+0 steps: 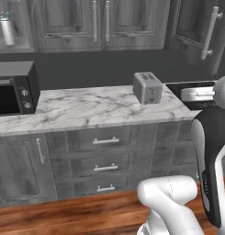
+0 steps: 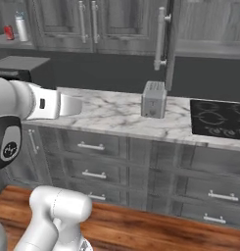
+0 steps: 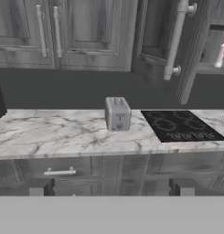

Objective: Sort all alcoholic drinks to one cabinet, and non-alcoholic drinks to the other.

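A slim pale-grey bottle (image 1: 7, 30) (image 2: 21, 27) stands on a shelf of the open upper cabinet at the far left, with a small red can (image 2: 9, 33) beside it. In the hand view, a small white bottle with red on it (image 3: 221, 55) stands on a shelf of the open upper cabinet at the far right. My gripper (image 3: 111, 188) is open, its fingertips (image 3: 40, 187) wide apart with nothing between them. It faces the counter front from some distance, about level with the lower part of both cabinets.
A marble counter (image 1: 86, 110) carries a toaster (image 1: 147, 87) (image 2: 154, 99) (image 3: 117, 114), a black microwave (image 1: 13, 89) at its left and a black cooktop (image 2: 219, 117) (image 3: 182, 125) at its right. An upper cabinet door with a long handle (image 3: 175, 41) (image 2: 160, 37) stands open above the cooktop. Drawers (image 1: 105, 141) line the counter front.
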Robot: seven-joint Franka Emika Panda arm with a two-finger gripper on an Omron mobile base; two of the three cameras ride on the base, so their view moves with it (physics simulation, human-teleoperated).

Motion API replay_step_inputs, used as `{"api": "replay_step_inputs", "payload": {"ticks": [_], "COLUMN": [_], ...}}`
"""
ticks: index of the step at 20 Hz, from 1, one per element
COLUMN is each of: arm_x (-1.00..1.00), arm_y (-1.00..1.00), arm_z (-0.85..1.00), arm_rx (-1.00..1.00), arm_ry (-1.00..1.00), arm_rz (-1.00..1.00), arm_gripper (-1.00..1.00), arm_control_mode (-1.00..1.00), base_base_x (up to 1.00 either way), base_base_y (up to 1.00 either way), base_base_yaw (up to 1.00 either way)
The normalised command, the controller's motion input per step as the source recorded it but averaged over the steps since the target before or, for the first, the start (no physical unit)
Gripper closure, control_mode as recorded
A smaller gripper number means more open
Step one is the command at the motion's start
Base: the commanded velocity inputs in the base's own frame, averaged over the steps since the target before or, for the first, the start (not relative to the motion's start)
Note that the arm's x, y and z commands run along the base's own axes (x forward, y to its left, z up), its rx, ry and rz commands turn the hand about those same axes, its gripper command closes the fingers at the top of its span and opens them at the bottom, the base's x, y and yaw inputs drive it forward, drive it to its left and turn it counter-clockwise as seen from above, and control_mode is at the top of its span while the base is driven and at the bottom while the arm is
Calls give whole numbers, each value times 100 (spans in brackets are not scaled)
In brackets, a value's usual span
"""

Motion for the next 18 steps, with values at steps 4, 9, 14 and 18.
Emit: {"api": "replay_step_inputs", "payload": {"ticks": [4, 9, 14, 18], "arm_x": [0, 0, 0, 0], "arm_y": [0, 0, 0, 0], "arm_z": [0, 0, 0, 0], "arm_rx": [0, 0, 0, 0], "arm_ry": [0, 0, 0, 0], "arm_rz": [0, 0, 0, 0], "arm_gripper": [-100, -100, -100, -100], "arm_control_mode": [100, 100, 100, 100], "base_base_x": [-20, -27, -17, -4], "base_base_y": [33, 29, 44, 50], "base_base_yaw": [4, 10, 17, 26]}}
